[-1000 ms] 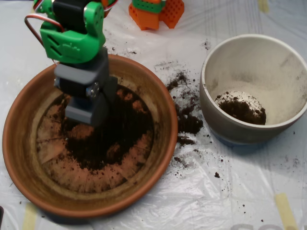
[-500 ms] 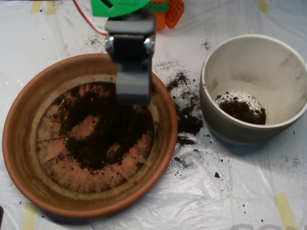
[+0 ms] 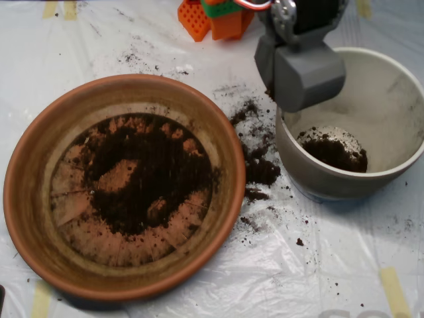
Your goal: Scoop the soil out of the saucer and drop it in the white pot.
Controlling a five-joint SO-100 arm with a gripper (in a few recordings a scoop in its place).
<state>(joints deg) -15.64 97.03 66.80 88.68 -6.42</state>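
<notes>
The terracotta saucer [image 3: 26, 199] lies at the left with dark soil [image 3: 159, 172] spread over its middle and bare patches showing through. At the right stands the white pot [image 3: 397, 86], with a small heap of soil [image 3: 334, 151] on its bottom. My grey scoop [image 3: 301, 76] hangs over the pot's left rim with its shells closed together. Whatever is inside the scoop is hidden.
Spilled soil [image 3: 258, 165] lies on the white plastic sheet between saucer and pot, with crumbs scattered further out. Orange and green printed parts [image 3: 218, 16] sit at the top edge. Yellow tape strips [image 3: 394, 291] hold the sheet down.
The scoop has risen out of the saucer's soil and swung right across the saucer's rim to the pot's left rim. The soil in the pot looks the same.
</notes>
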